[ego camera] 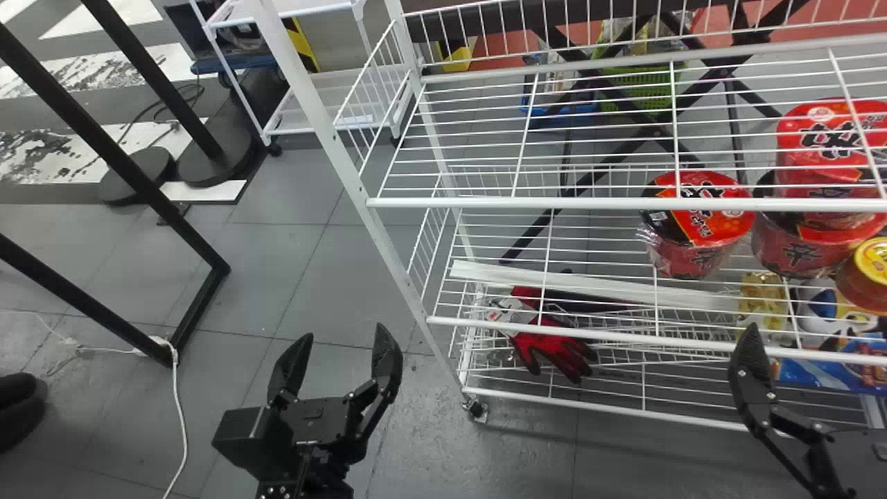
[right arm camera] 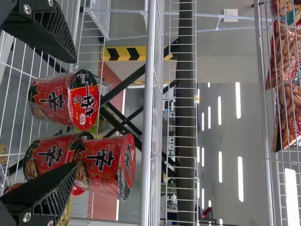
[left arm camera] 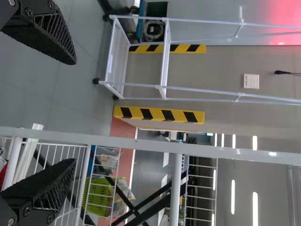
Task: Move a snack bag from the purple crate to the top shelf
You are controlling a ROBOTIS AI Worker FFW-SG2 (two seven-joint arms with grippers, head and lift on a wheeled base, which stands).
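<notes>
In the head view my left gripper (ego camera: pixel 341 346) is open over the floor, left of the white rack. My right gripper (ego camera: pixel 752 374) stands at the lower right, in front of the rack's lower shelves. The left wrist view has my left gripper (left arm camera: pixel 74 112) with its fingers wide apart and nothing between them. In the right wrist view my right gripper (right arm camera: pixel 75 113) is open too, with red noodle cups beyond its fingers. Snack bags (right arm camera: pixel 283 59) with brown contents lie behind the wires of the top shelf (right arm camera: pixel 266 174), well above the right gripper.
The white wire rack (ego camera: pixel 513 203) spans the head view's right side. It holds red noodle cups (ego camera: pixel 700 215), a yellow-lidded jar (ego camera: pixel 874 267) and red gloves (ego camera: pixel 554 350). A black metal frame (ego camera: pixel 201 305) stands at left, with a white cable (ego camera: pixel 177 409) on the floor.
</notes>
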